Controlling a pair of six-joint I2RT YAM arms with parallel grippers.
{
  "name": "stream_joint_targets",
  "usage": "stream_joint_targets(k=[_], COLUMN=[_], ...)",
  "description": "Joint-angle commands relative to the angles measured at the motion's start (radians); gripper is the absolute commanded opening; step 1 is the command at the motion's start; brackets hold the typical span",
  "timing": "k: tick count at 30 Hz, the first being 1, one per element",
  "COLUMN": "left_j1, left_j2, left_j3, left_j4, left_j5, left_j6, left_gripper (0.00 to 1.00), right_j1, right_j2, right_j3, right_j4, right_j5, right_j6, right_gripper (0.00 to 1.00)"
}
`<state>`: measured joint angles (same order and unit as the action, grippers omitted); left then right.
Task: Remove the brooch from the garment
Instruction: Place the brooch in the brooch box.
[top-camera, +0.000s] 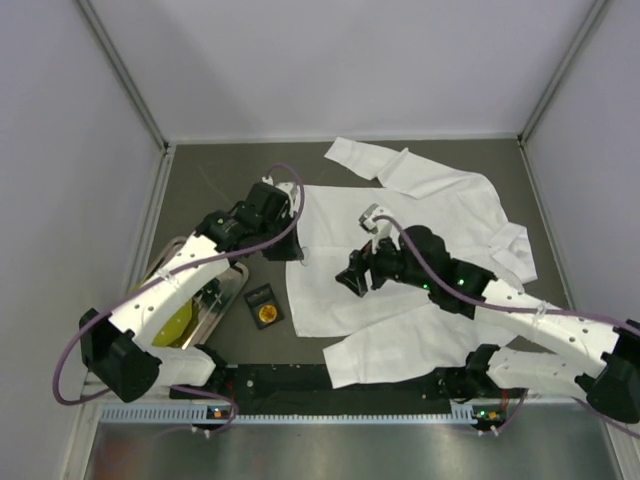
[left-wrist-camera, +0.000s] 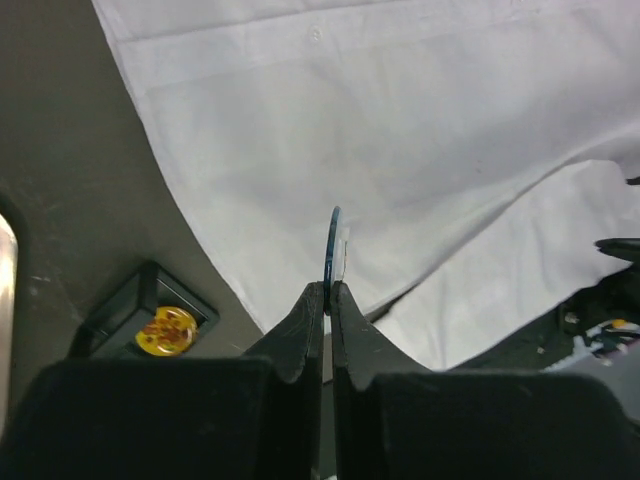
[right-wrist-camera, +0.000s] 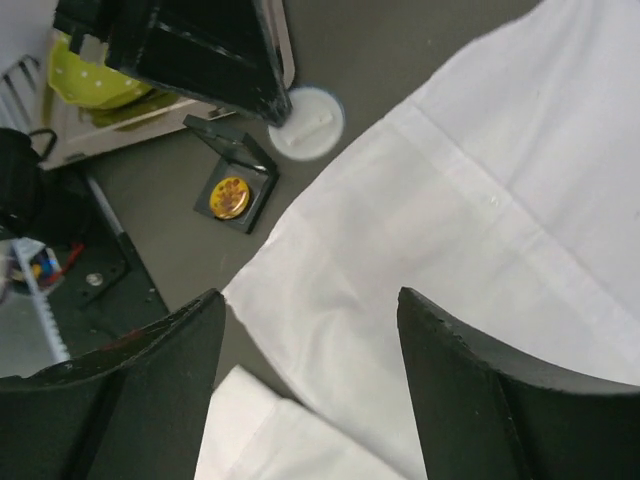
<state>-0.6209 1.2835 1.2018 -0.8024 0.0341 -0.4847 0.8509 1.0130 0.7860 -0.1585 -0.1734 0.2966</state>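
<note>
Brooch (left-wrist-camera: 335, 250): a thin round disc, pinched at its lower rim between the closed fingers of the left gripper (left-wrist-camera: 327, 290). It is off the shirt (top-camera: 420, 200), in the air just inside the shirt's left edge.

Orientation: in the left wrist view it stands edge-on, in line with the fingers. The right wrist view shows its pale back and pin bar. Being round, it has no long axis.

Step in hand, as judged: hold the brooch up while the right gripper comes to it. Maintain the pinch. Stay there and bring the right gripper to the brooch.

Right gripper (right-wrist-camera: 310, 300): part open, empty, over the shirt.
</note>
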Motion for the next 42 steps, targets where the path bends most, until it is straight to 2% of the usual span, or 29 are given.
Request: stream_joint_targets(k=[1, 3, 5, 8, 11, 13, 28, 32, 36, 39, 40, 42], left_j1=[0.007, 0.007, 0.010, 0.015, 0.023, 0.030, 0.102, 0.105, 0.109, 0.109, 0.109, 0.110], left_j2=[0.002, 0.016, 0.059, 0.115, 0.120, 0.114, 0.094, 0.085, 0.073, 0.062, 0.059, 0.056], left_j3=[0.056, 0.076, 0.100, 0.163, 0.162, 0.157, 0.168, 0.139, 0.111, 0.097, 0.094, 0.090], left_j4=[-0.085, -0.133, -0.219, -0.323, -0.313, -0.297, -0.288, -0.256, -0.239, -0.228, -0.227, -0.224], left_j5=[0.147, 0.145, 0.156, 0.187, 0.239, 0.253, 0.309, 0.348, 0.383, 0.385, 0.386, 0.385], left_j6=[-0.216, -0.319, -0.353, -0.406, -0.466, -0.499, -0.571, -0.601, -0.621, -0.631, -0.628, -0.629], left_gripper=[0.00, 0.00, 0.00, 0.00, 0.00, 0.00, 0.00, 0.00, 0.00, 0.00, 0.00, 0.00], right_j1=[0.143, 0.195, 0.266, 0.339, 0.384, 0.393, 0.402, 0.407, 0.424, 0.432, 0.438, 0.442], right_j2=[0.084, 0.126, 0.157, 0.205, 0.234, 0.254, 0.328, 0.345, 0.358, 0.368, 0.365, 0.360], right_j3=[0.064, 0.058, 0.042, 0.016, 0.007, 0.002, -0.008, -0.008, -0.004, 0.002, 0.002, -0.004], right_j4=[0.115, 0.189, 0.291, 0.397, 0.433, 0.468, 0.516, 0.537, 0.557, 0.573, 0.576, 0.582], right_j5=[0.259, 0.313, 0.325, 0.435, 0.497, 0.535, 0.555, 0.569, 0.597, 0.630, 0.637, 0.661], right_j6=[-0.324, -0.376, -0.456, -0.548, -0.623, -0.646, -0.628, -0.625, -0.642, -0.645, -0.645, -0.640], right_gripper=[0.69, 0.68, 0.67, 0.65, 0.63, 0.61, 0.49, 0.38, 0.33, 0.23, 0.13, 0.02])
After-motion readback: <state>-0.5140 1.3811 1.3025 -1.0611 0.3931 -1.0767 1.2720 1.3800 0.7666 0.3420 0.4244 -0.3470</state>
